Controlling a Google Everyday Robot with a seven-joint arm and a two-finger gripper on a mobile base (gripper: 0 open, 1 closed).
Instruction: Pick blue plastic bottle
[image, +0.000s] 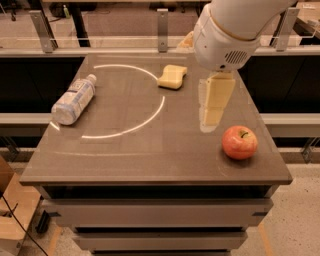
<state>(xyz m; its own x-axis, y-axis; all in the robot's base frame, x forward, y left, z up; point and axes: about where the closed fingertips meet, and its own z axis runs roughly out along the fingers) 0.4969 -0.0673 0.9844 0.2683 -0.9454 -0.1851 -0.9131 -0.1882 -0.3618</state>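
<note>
The blue plastic bottle (74, 99) is clear and pale with a white cap and pale label. It lies on its side near the left edge of the brown table (150, 150), cap pointing toward the back. My gripper (212, 117) hangs from the white arm over the right-middle of the table. It is above and to the left of the apple and far to the right of the bottle. It holds nothing that I can see.
A red apple (240, 142) sits near the table's front right corner. A yellow sponge (172, 76) lies at the back middle. A white arc is marked on the tabletop. Metal rails and posts run behind the table.
</note>
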